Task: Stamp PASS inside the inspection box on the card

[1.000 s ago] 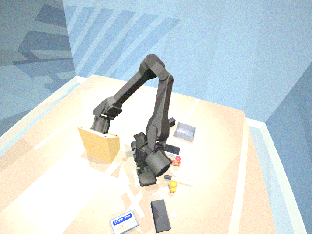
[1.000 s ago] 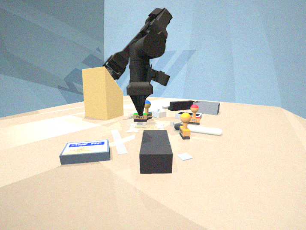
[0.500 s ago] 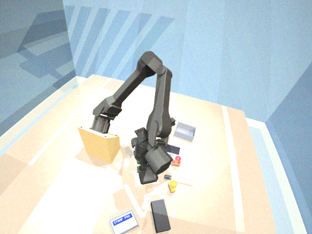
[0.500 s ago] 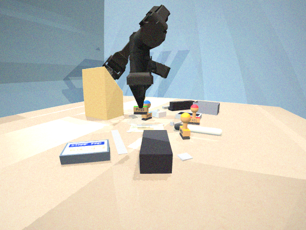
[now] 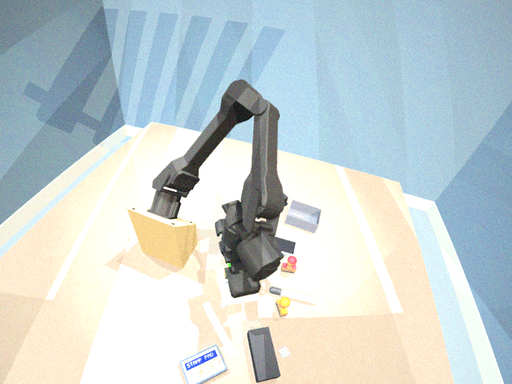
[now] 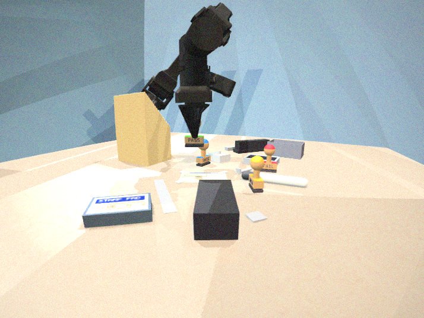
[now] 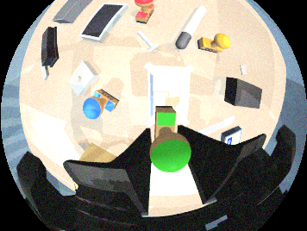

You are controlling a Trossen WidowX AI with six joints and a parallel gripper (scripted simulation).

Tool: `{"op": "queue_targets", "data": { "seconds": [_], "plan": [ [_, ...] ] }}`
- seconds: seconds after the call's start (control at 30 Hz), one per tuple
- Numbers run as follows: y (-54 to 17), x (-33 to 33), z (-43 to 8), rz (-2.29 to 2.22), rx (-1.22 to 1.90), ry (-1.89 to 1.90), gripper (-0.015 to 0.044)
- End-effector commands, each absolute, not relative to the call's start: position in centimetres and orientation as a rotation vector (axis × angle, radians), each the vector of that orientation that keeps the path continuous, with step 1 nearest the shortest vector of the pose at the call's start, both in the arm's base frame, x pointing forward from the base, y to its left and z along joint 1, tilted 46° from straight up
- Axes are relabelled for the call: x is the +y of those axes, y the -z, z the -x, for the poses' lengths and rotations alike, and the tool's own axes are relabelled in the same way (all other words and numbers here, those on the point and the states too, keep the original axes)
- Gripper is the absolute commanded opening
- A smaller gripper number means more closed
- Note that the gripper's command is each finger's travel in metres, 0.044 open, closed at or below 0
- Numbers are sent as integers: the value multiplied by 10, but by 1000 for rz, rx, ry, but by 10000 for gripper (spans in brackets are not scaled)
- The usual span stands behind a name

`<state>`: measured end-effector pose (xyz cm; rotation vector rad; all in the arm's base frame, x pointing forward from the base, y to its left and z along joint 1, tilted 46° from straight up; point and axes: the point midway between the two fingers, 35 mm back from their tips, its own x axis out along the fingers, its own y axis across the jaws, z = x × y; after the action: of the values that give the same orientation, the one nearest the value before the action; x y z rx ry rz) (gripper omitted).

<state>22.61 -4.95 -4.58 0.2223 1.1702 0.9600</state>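
My gripper [image 6: 194, 136] [image 7: 164, 130] is shut on the green-topped PASS stamp [image 5: 228, 264] [image 6: 194, 140] [image 7: 171, 156]. The stamp hangs upright, its dark face down, clear above the bench. In the wrist view it overlaps the near end of the white card [image 6: 202, 177] [image 7: 177, 82], which has a blue stripe along one side. A faint box outline shows on the card just beyond the stamp; glare hides whether it holds a print. The dark ink pad [image 5: 286, 245] [image 6: 261, 159] [image 7: 104, 21] lies open in a white frame. A flat box [image 5: 203, 365] [image 6: 117, 209] labelled STAMP PAD lies at the front left.
A blue DATE stamp [image 6: 203, 159] [image 7: 92, 108] stands beside the card. A red FAIL stamp [image 5: 289, 266] [image 6: 269, 166], a yellow stamp [image 5: 283, 306] [image 6: 256, 181] and a white marker [image 5: 300, 296] [image 6: 285, 179] are on the other side. A black block [image 5: 263, 354] [image 6: 215, 205] and grey bin [image 5: 302, 225] also show.
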Motion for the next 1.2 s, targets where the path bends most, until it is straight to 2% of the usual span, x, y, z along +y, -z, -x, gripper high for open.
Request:
{"op": "queue_targets", "data": {
  "seconds": [0.0,0.63,1.17],
  "plan": [
    [42,-55,-228,-206,1163,-957,0],
    [-23,3,-254,-181,1181,-928,0],
    [-83,67,-247,-191,1165,-945,0]
  ]
}}
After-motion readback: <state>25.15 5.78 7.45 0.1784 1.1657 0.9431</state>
